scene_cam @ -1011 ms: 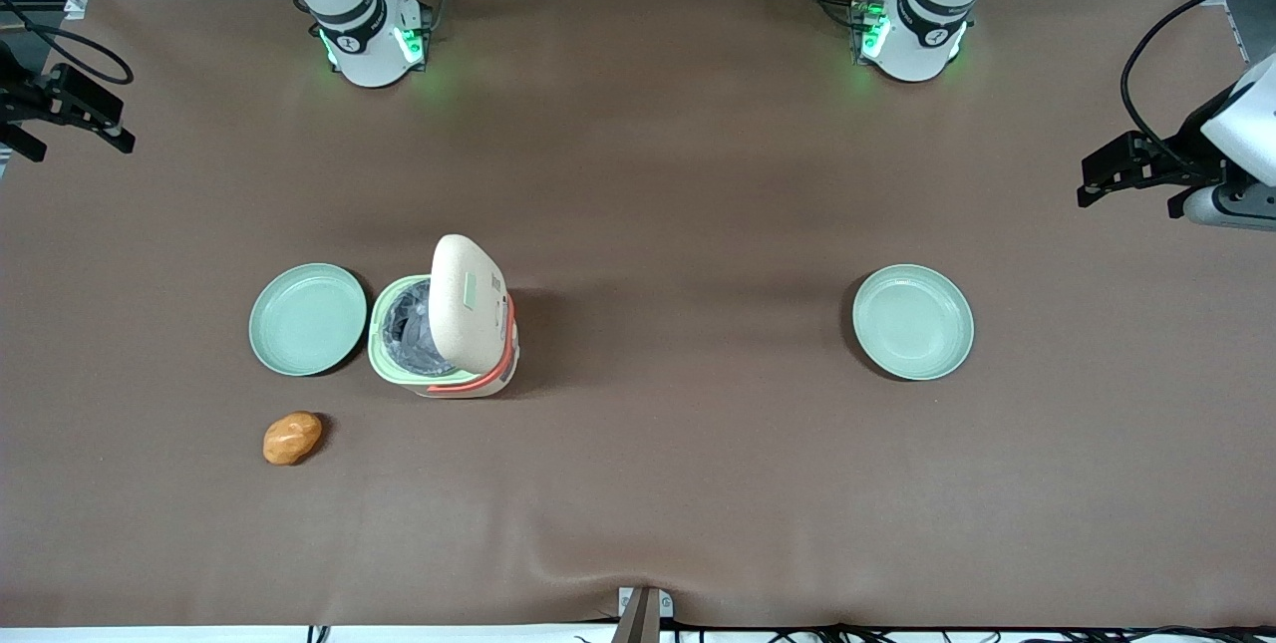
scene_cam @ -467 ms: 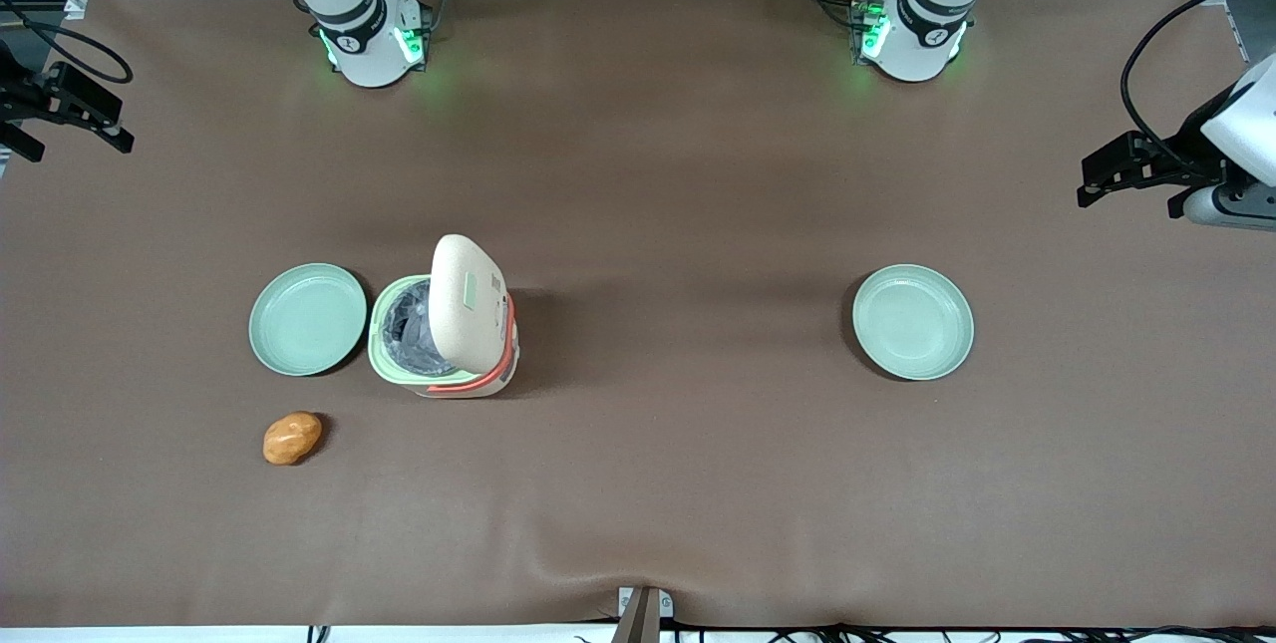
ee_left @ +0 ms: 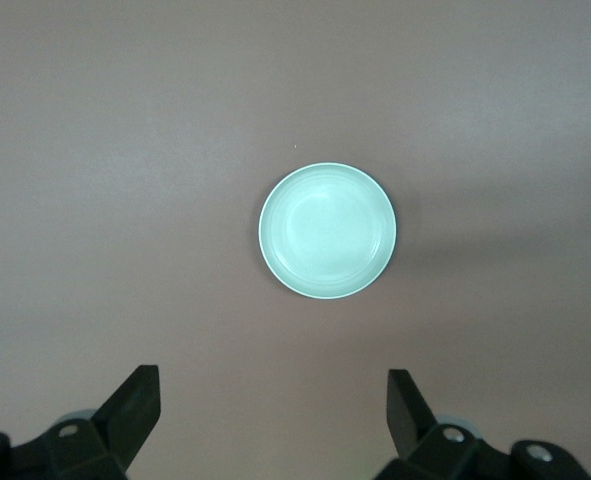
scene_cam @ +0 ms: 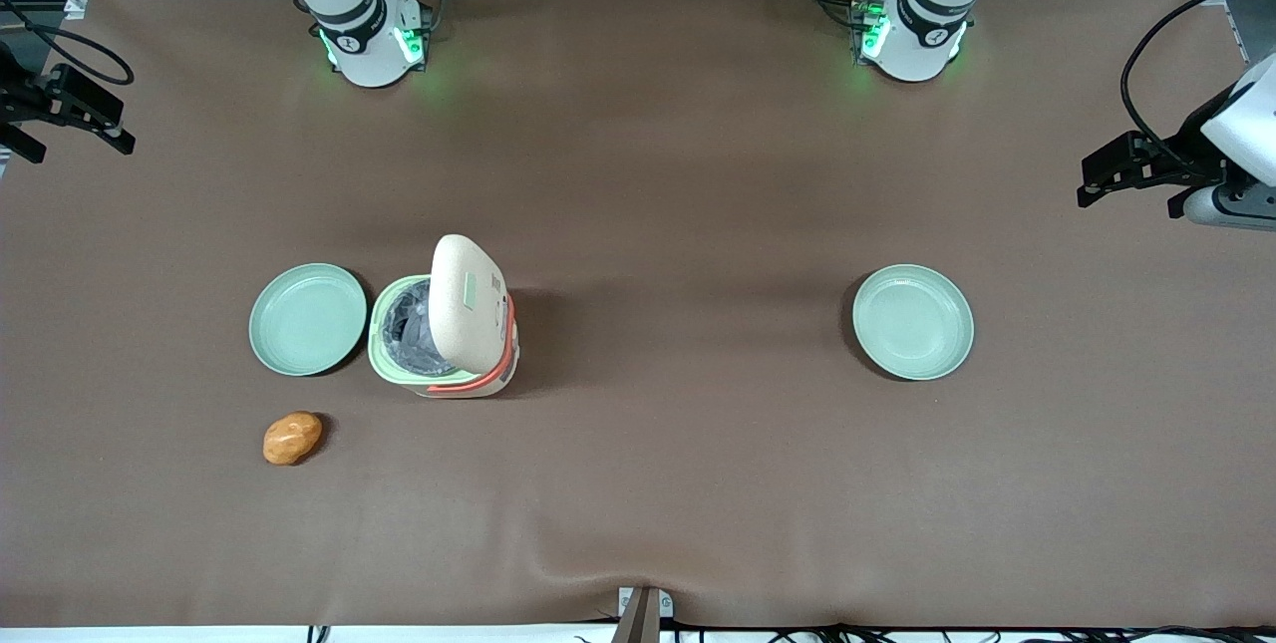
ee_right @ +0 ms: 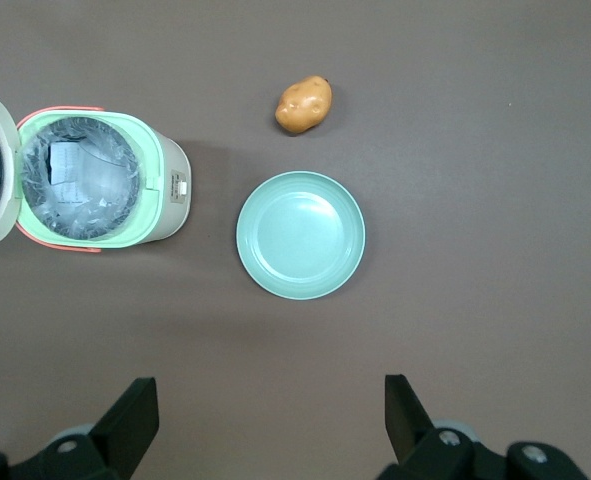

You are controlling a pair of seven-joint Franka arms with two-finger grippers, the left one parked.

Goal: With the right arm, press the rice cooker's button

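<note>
While it hangs high over the working arm's end of the bench (scene_cam: 698, 174), the claw (ee_right: 265, 420) is released: its two black fingers (ee_right: 130, 412) stand wide apart with nothing between them, and only brown bench shows in the gap. In the front view the claw (scene_cam: 75, 110) sits at the edge of the picture, well apart from everything on the bench.

Nearest beneath the claw is a pale green plate (ee_right: 300, 235), which lies flat and bare, ahead of the gap between the fingers in the wrist view. In the front view this plate (scene_cam: 308, 319) sits just beside the cooker, on the side toward the working arm's end; whether the two touch I cannot tell.

The cooker (ee_right: 100, 180) comes next, farther from the claw than the plate. Its lid (scene_cam: 469, 302) stands swung up and open, cream-white, hinged on the side away from the plate. The pale green rim and a crinkled silvery lining inside the pot (ee_right: 80, 180) are exposed. A coral-orange band runs round the cooker (scene_cam: 444, 339) body. The claw is well apart from it and touches no part of it.

A small orange-brown potato (ee_right: 303, 104) lies on the bench past the plate, apart from it and from the cooker; in the front view the potato (scene_cam: 292, 438) is nearer to the camera than both.

A second green plate (scene_cam: 912, 321) lies well off toward the parked arm's end.
</note>
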